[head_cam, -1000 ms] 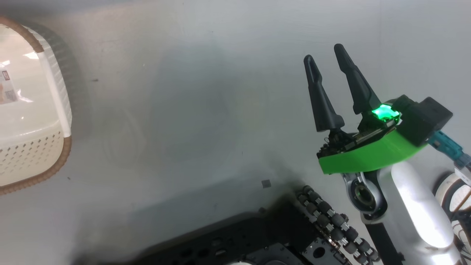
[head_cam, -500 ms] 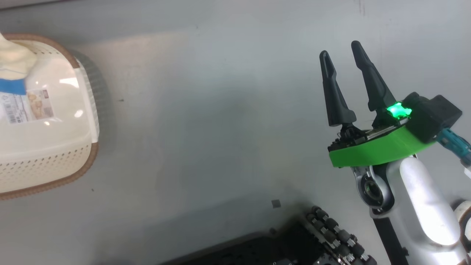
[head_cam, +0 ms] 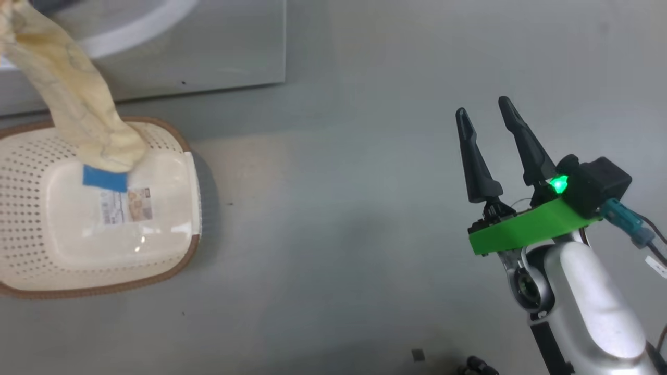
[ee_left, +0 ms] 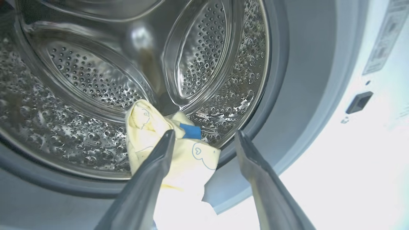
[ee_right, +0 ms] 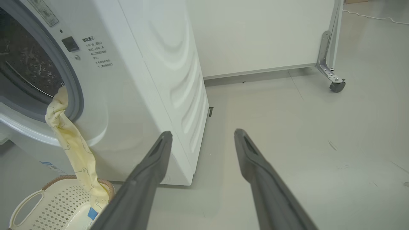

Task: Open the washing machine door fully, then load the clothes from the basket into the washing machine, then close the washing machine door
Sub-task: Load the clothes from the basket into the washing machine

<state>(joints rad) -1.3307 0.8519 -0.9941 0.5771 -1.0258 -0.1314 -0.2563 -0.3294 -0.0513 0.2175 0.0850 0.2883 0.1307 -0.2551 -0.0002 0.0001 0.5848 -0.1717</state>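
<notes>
Two left fingers spread, clothes partly between

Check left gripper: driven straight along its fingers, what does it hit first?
Likely the clothes lying just ahead of the left gripper; behind them, the drum. Depth unclear.

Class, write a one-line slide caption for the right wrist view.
A cream-yellow garment hangs from the washing machine into the basket while the right end effector stands open.

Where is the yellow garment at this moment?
Right wrist view, left side: the garment hangs from the washing machine drum opening down into the basket, its blue-patched end on the basket floor.
</notes>
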